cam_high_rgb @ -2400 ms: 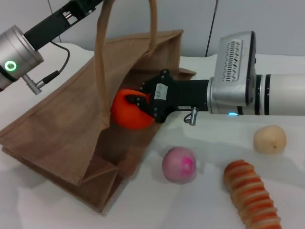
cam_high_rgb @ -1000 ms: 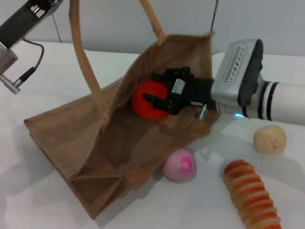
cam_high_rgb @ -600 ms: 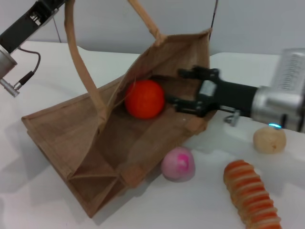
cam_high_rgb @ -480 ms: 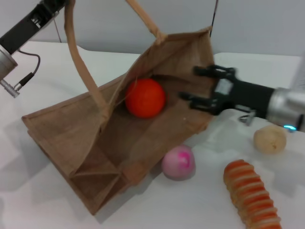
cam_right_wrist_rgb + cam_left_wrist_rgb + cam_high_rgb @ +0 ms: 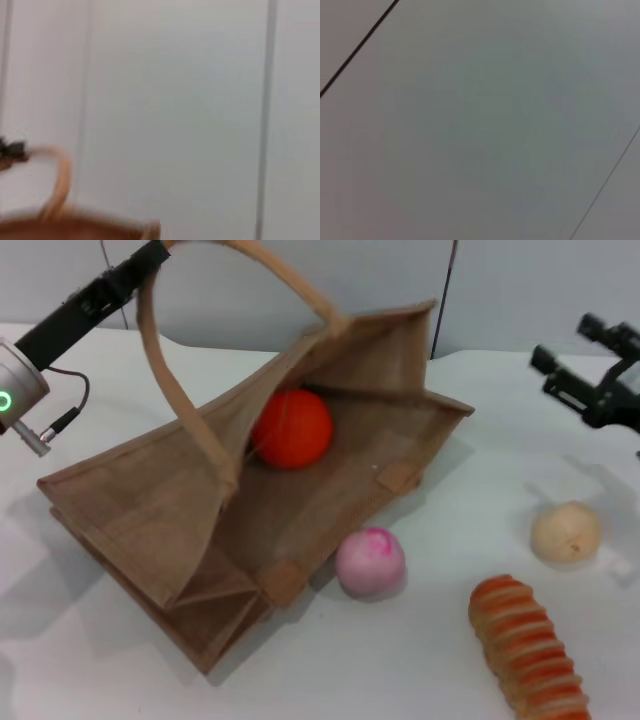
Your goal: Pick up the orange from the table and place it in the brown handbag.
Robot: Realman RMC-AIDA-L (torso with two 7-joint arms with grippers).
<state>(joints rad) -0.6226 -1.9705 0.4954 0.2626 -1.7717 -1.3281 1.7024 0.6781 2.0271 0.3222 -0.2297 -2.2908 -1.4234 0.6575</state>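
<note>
the right gripper (image 5: 590,375) has pulled back out of the brown handbag (image 5: 200,510) and now hangs well clear of its mouth, jaws spread apart and empty, while the orange (image 5: 291,428) it carried lies loose inside the bag, far from those jaws and resting on the lower wall. that suggests the placing is done and only the retreat remains. the left gripper (image 5: 150,258) sits at the raised handle, holding the bag open, but whether its jaws are clamped on the strap cannot be told. the left wrist view shows only blank wall; the right wrist view catches just the handle and the bag's rim.
</note>
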